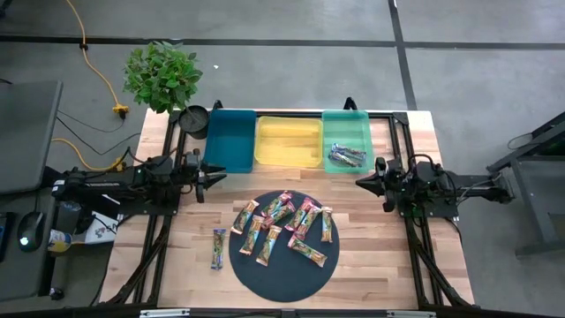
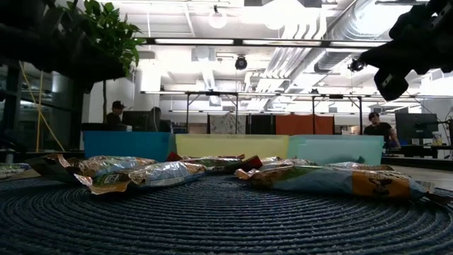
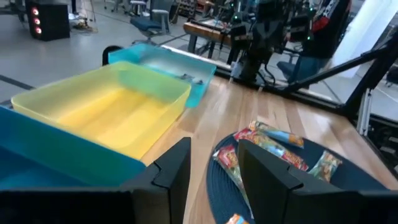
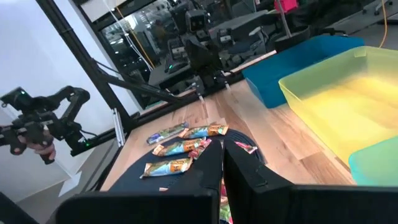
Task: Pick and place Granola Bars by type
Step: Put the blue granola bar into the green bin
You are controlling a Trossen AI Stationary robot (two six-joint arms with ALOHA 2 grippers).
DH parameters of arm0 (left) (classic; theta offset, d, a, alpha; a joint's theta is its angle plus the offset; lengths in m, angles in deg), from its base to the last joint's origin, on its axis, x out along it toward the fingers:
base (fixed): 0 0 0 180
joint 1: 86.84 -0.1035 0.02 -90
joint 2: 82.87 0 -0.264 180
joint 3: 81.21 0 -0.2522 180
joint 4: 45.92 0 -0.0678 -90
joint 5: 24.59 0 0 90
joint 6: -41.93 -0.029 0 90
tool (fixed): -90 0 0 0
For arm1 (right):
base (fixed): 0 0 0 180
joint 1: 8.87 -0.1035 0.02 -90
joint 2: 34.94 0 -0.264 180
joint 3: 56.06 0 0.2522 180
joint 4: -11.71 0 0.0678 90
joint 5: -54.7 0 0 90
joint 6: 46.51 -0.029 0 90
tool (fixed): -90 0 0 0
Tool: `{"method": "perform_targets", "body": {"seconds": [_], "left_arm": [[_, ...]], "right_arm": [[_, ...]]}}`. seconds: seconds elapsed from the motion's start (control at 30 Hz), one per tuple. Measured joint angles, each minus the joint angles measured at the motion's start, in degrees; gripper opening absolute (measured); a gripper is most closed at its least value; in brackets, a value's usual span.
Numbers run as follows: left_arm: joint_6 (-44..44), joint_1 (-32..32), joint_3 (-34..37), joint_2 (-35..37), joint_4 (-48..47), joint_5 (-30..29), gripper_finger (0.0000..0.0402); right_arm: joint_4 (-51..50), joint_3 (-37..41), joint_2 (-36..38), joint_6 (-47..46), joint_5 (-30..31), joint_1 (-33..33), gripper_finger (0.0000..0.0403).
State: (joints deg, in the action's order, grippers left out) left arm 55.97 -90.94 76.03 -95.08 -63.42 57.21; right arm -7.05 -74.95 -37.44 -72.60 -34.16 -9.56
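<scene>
Looking down on your wooden table (image 1: 371,238), you have both dark arms parked high at its two sides, each pointing inward. Your left gripper (image 1: 217,177) hangs just beside the front edge of the dark blue plastic tray (image 1: 229,140), its fingers (image 3: 171,165) partly apart with nothing between them. Your right gripper (image 1: 362,181) sits near the front of the pale green plastic tray (image 1: 346,124), its fingers (image 4: 244,167) closed together and empty.

Most of the slim shiny-wrapped granola bars (image 1: 282,225) lie in a loose, overlapping heap on the large dark round woven mat (image 1: 282,278), mainly on its half nearer the trays; orange-tan and pink-red wrappers show there. One blue-purple bar (image 1: 217,248) lies alone on the bare wood just left of the mat. A few blue-purple bars (image 1: 347,157) already rest in the green tray, at its front end. Between the two outer trays you have the yellow plastic tray (image 1: 288,141), with nothing showing inside it, and the blue tray looks bare as well. A leafy green potted plant (image 1: 161,75) stands at the table's far left corner.
</scene>
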Motion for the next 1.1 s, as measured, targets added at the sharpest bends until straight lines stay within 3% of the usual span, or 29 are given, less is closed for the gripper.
{"method": "perform_targets", "body": {"seconds": [0.27,0.6,0.8,1.1], "left_arm": [[2.8,0.0,-7.5,0.1,-10.2,0.0,0.0131],[20.0,0.0,-24.0,0.1,-31.5,-0.4,0.0131],[30.3,0.0,-33.3,-0.7,-39.0,0.2,0.0131],[46.8,0.0,-40.5,-9.1,-50.2,4.8,0.0131]], "right_arm": [[0.1,0.4,0.0,-0.7,0.1,0.0,0.0000],[-0.1,0.4,0.0,-1.0,1.3,0.0,0.0000],[-0.4,0.4,0.0,-1.0,1.8,0.0,0.0000],[-3.4,0.4,-0.1,-0.9,1.8,0.0,0.0000]]}}
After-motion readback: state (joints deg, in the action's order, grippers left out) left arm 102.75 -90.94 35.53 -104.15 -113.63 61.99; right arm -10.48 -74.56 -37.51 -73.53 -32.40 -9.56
